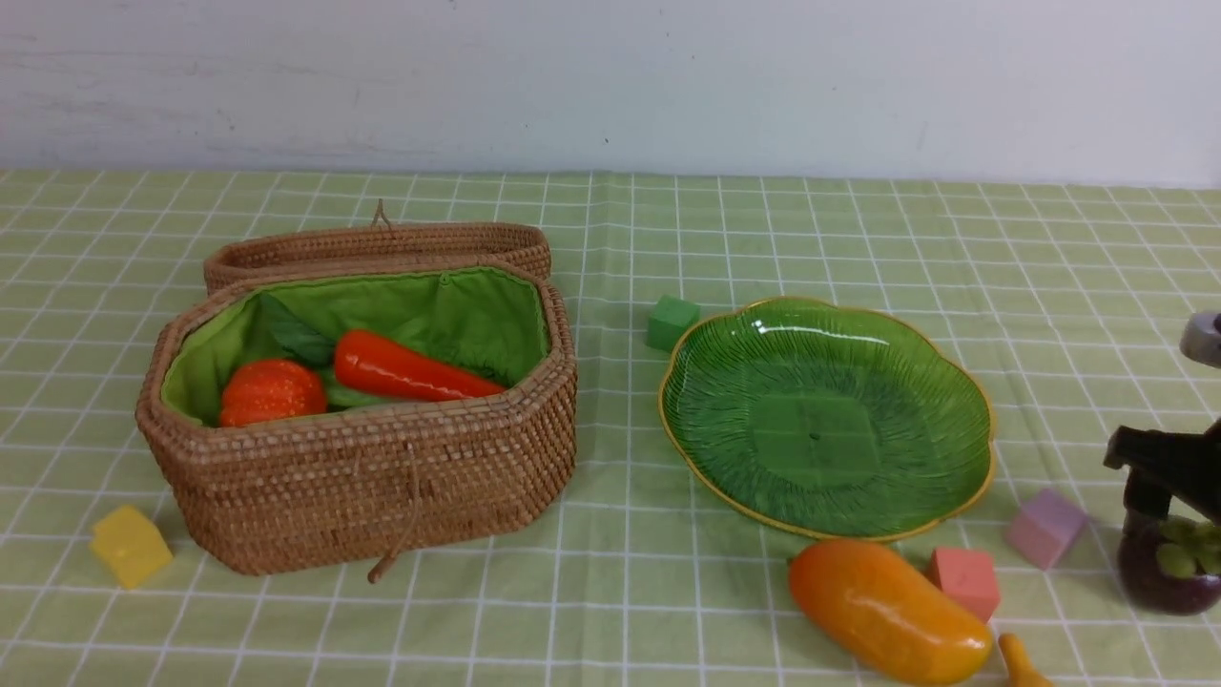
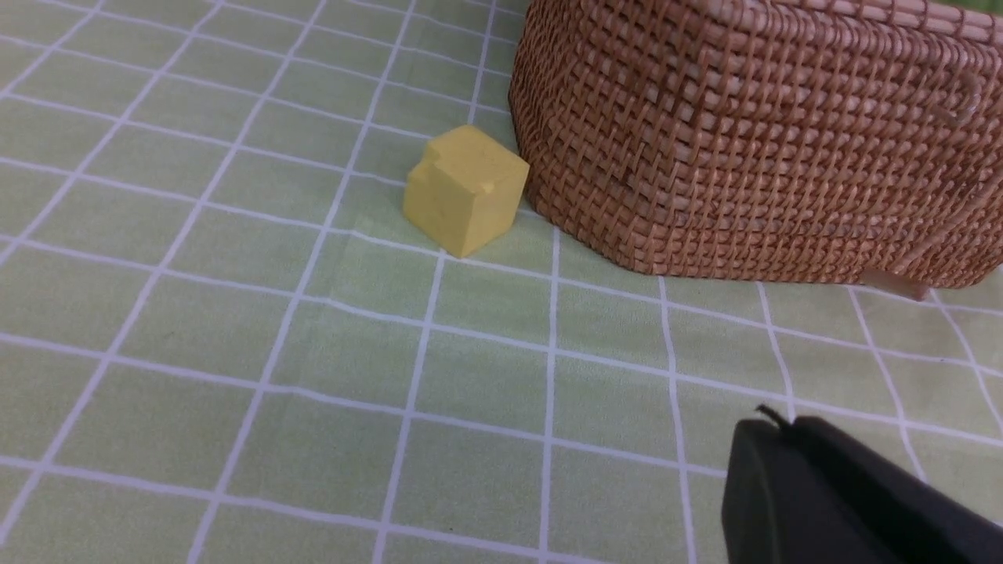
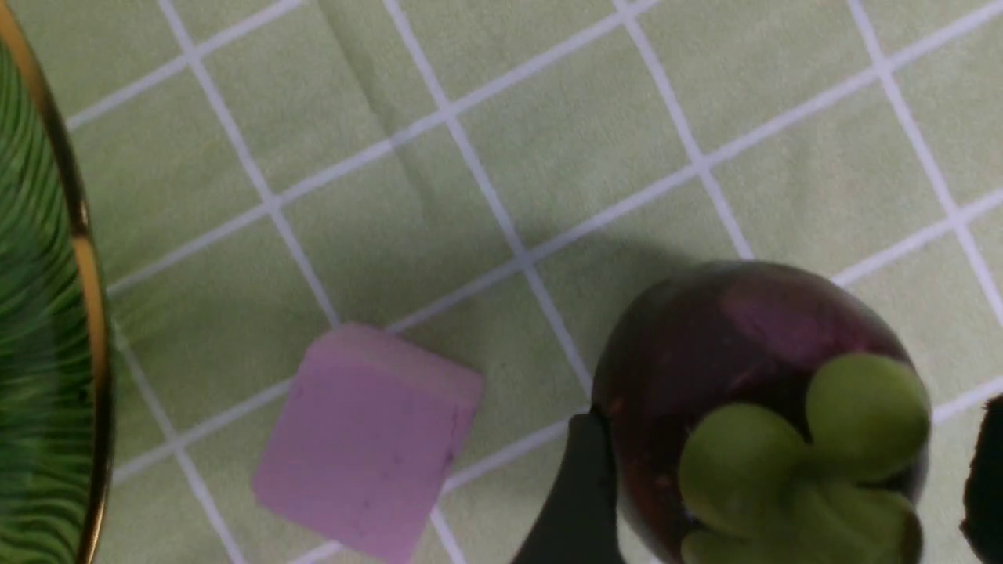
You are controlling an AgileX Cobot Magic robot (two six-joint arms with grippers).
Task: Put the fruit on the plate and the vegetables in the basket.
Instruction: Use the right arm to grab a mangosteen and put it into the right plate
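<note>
The mangosteen (image 1: 1159, 572) sits on the surface at the near right, well to the right of the plate (image 1: 973, 410), green cap up. The right tool (image 3: 783, 482) is down around it with its jaws spread wide, one finger on each side. In the wrist view one finger looks right up against the purple skin and the other shows a gap, so I'd call it open and not gripping yet. Just left of the fruit is a lilac cube (image 1: 1045, 527), then a pink cube (image 1: 965, 580) beside the mango (image 1: 887, 611), which lies just on the near side of the plate. Nothing is in the plate. Over on the left, the basket (image 1: 382, 487) has its lid flipped back, with the carrot (image 1: 410, 374) and pumpkin (image 1: 272, 391) inside. The left tool (image 2: 783, 470) is held back above the table's near edge, well short of the yellow cube (image 2: 462, 188) at the basket's near-left corner, closed, with nothing in it that I can see. My read is that the fruit half is at its first pick. Next up is a squeeze across the widest part, a lift that clears the lilac cube, then a carry left over the gold rim. It's round and glossy, so an off-centre pinch could squirt it out.
</note>
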